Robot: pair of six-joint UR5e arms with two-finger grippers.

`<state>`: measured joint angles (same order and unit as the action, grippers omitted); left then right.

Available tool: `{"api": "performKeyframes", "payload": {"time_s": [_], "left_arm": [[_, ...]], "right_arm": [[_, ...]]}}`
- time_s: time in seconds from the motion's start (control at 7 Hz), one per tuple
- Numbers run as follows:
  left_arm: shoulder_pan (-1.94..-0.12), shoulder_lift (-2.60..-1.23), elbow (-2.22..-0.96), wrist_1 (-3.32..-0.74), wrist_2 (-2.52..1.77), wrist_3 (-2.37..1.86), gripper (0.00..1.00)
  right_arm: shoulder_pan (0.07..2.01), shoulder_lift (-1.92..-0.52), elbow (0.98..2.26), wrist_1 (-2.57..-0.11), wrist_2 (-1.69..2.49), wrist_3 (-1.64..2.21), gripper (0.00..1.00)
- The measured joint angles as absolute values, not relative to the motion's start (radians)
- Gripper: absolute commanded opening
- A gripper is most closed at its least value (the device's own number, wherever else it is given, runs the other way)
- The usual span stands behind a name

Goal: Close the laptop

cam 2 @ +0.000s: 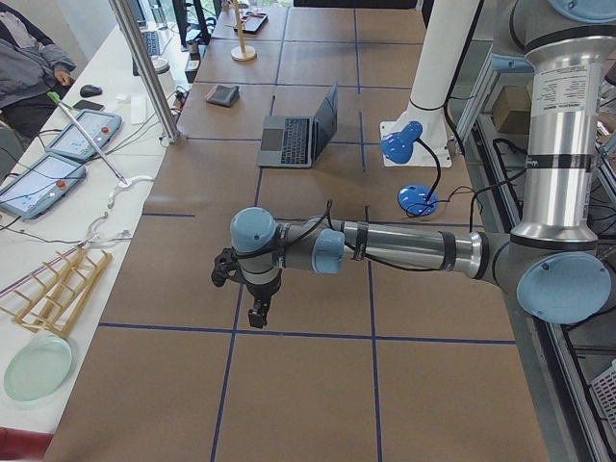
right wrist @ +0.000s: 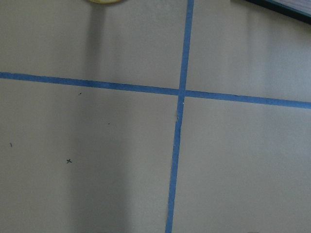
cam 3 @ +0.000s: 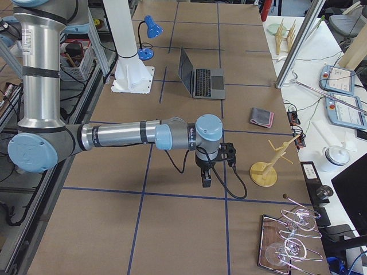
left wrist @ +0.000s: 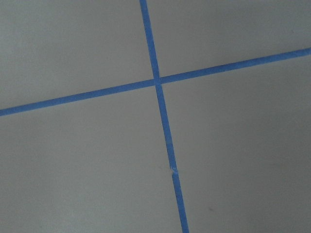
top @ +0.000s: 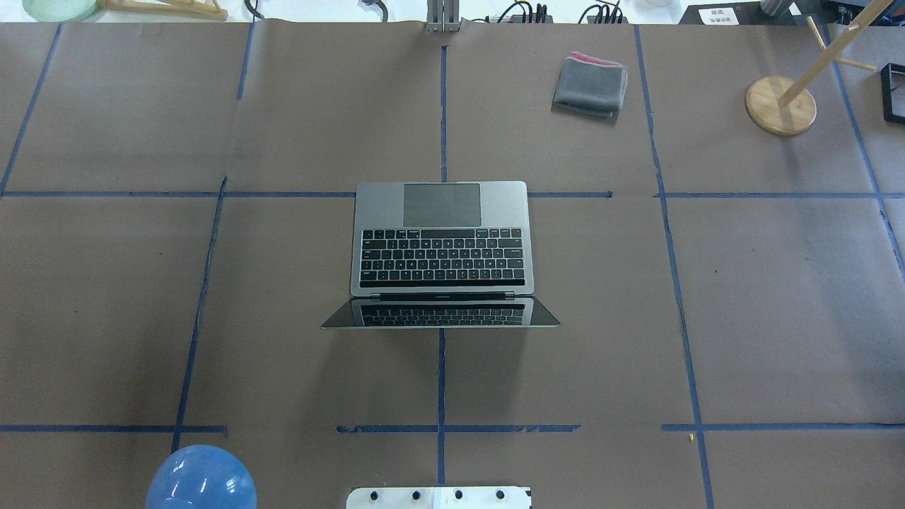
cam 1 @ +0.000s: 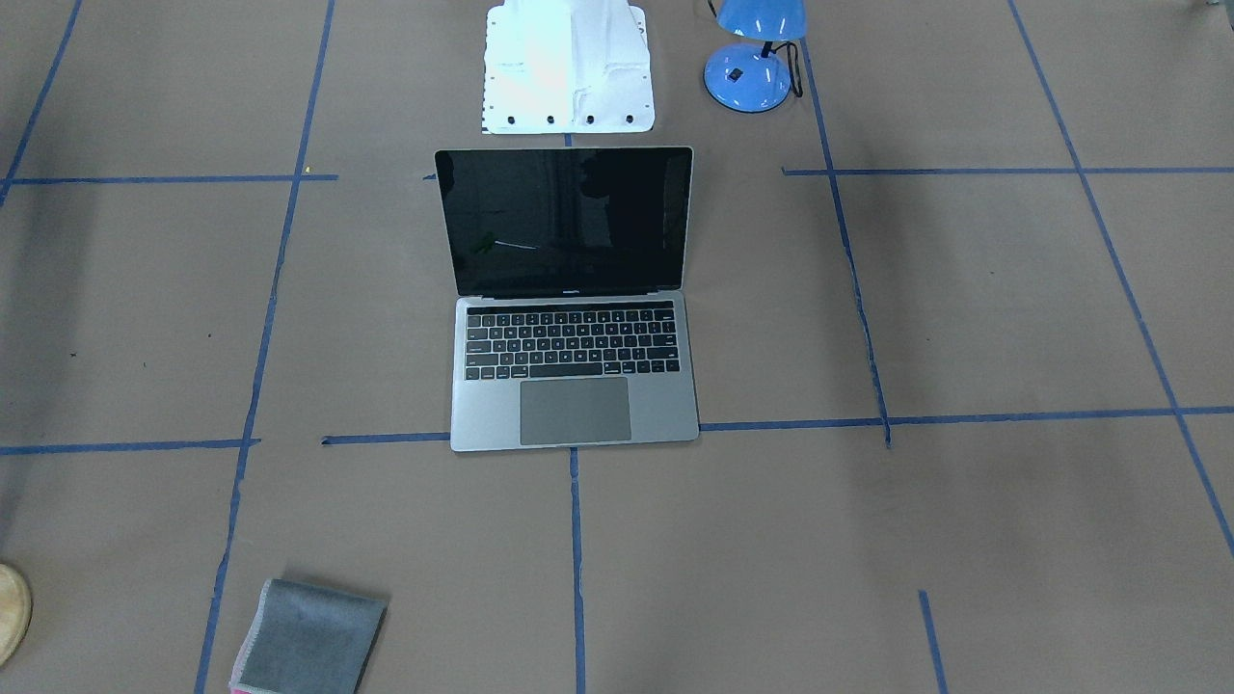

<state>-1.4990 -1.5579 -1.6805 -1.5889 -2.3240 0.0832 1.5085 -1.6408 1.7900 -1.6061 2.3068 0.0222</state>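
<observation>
Overhead exterior: laptop (top: 442, 254) (grey metal) open.

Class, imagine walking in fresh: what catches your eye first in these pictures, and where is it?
The open laptop, screen dark, sits at the centre of the table. A blue desk lamp stands beside the robot's white base, and a grey folded cloth lies on the far side, toward the robot's right.

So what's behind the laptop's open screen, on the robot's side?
The white robot mount stands just behind the laptop, with a blue desk lamp beside it. From overhead, the tilted lid covers the strip of table beneath it.
</observation>
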Motion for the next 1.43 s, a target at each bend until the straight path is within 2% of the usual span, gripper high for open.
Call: {"api": "performKeyframes", "payload": {"time_s": [0.43, 0.71, 1.0, 1.43], "left_arm": [[-1.497, -1.67, -1.672, -1.647, -2.327, 0.031, 0.99], [-1.479, -1.67, -1.683, -1.731, -2.332, -0.067, 1.0], [-1.37, -1.62, -1.699, -1.904, -2.335, -0.152, 1.0], [-1.126, -1.569, -1.752, -2.169, -2.351, -0.528, 0.99]], "right_arm": [[1.448, -1.651, 1.853, -1.518, 2.42, 0.19, 0.98], [1.351, -1.701, 1.857, -1.199, 2.457, 0.514, 0.97], [1.209, -1.761, 1.859, -0.857, 2.427, 0.846, 0.87], [0.875, -1.772, 1.972, -0.713, 2.17, 1.215, 0.84]]}}
